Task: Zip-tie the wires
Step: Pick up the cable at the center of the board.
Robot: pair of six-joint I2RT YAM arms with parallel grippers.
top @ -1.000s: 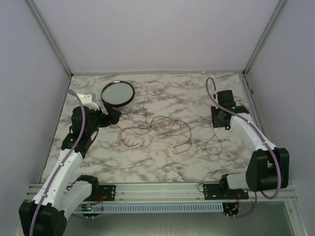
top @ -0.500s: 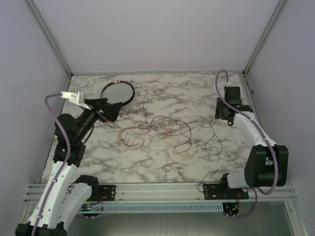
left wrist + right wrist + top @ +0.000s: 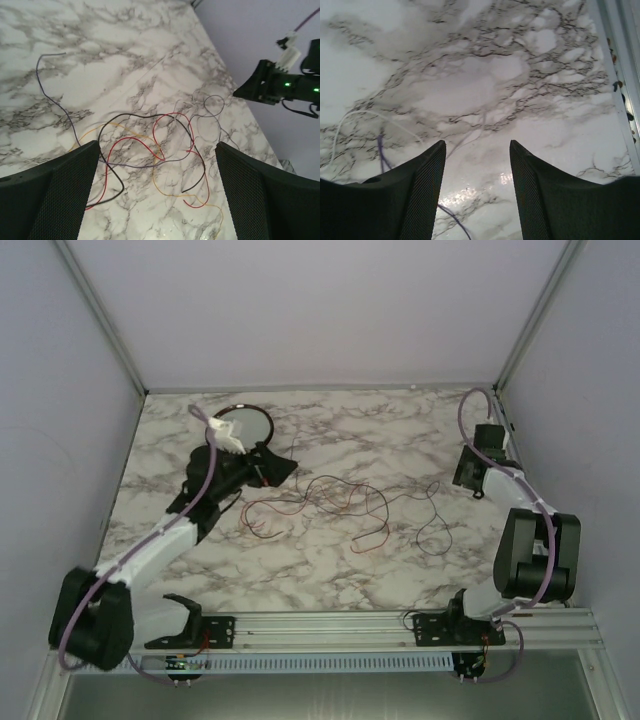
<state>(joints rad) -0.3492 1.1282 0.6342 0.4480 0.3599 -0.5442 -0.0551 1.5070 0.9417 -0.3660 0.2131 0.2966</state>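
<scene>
Marble table, one tangle of wires; left claw, right claw spread, empty.

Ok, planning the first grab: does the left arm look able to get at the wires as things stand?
Probably yes: the left gripper hovers beside the wires with its jaws wide open, and they lie loose on the table with nothing between.

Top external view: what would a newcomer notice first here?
First, the loose tangle of thin red and black wires sprawled across the middle of the marble table. Next, the left gripper, fingers spread wide, poised at the tangle's left end beside the round dish. The right gripper sits off near the table's right edge, nothing between its fingers.
</scene>
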